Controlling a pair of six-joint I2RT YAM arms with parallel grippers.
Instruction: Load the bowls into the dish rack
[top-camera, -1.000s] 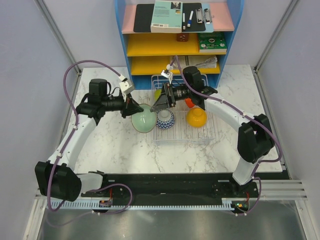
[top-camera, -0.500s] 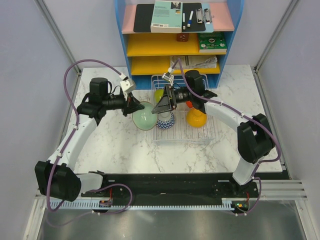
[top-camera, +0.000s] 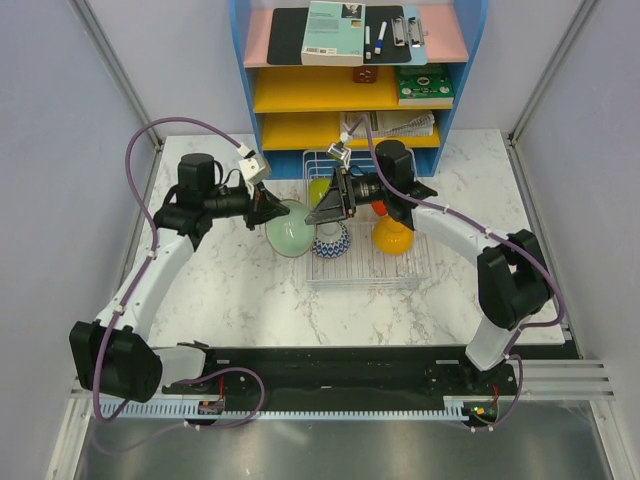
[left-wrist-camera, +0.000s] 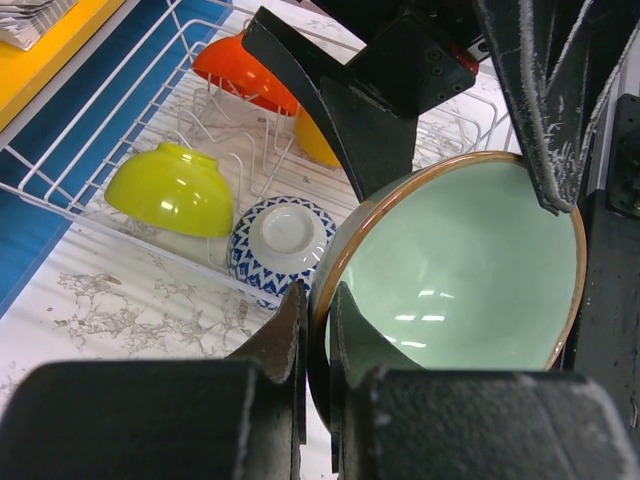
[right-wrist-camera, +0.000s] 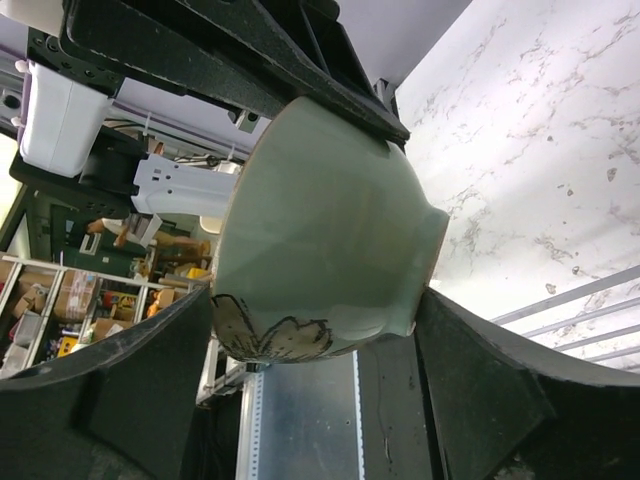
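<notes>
The left jaws pinch the rim of the pale mint bowl (left-wrist-camera: 460, 270), holding it roughly upright with the hollow facing up. The right jaws stand spread, one finger at each side of its outer wall; contact cannot be told. The bowl hangs above the bench (top-camera: 230, 290) at the left edge of the dish rack (top-camera: 362, 285), which holds a lime-green bowl (left-wrist-camera: 170, 188) and a blue-white patterned bowl (left-wrist-camera: 280, 235), both mouth-down.
</notes>
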